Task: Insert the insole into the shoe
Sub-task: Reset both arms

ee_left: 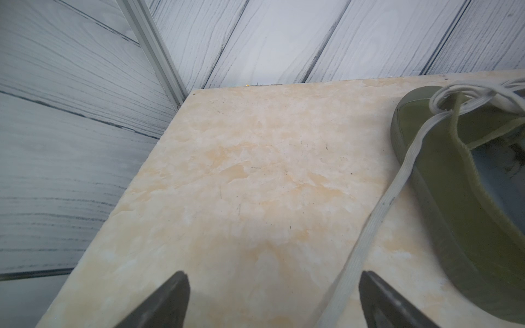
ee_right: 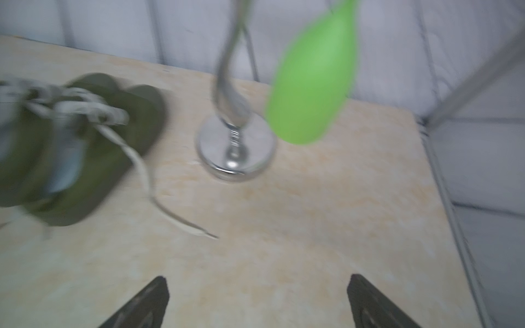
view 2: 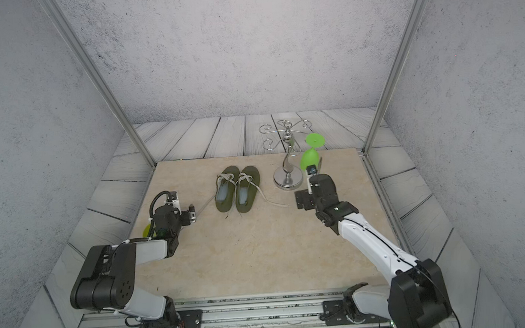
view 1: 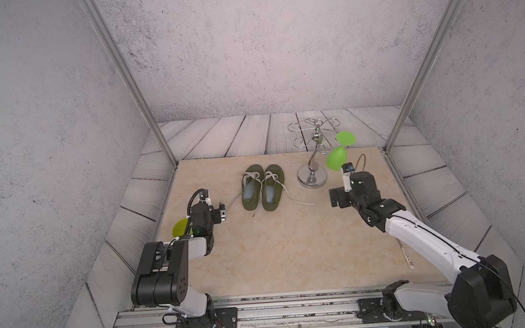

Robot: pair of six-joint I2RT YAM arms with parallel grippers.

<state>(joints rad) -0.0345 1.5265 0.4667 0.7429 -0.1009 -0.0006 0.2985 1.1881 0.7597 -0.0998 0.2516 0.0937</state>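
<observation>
The left arm is folded at its elbow above the near left corner of the table, with the forearm running forward along the left edge. Its wrist sits low and the left gripper points across toward the shoes. In its wrist view the fingers stand wide apart with nothing gripped. A flat white lace from the nearer shoe lies on the table and runs in between them.

The right arm stretches in a long diagonal from the near right corner toward the far edge. The right gripper is just beside the chrome glass stand and turned toward the shoes. Its wrist view is blurred, but the fingers are spread wide over bare table and hold nothing.

Two olive-green shoes sit side by side, touching, toward the far edge at mid-table. A pale blue insole lies inside the left-hand shoe, and another insole lies inside the right-hand shoe.

A green wine glass hangs upside down from the stand. A yellow-green round object is half hidden behind the left arm. A thin stick lies by the right edge, its markings too small to read.
</observation>
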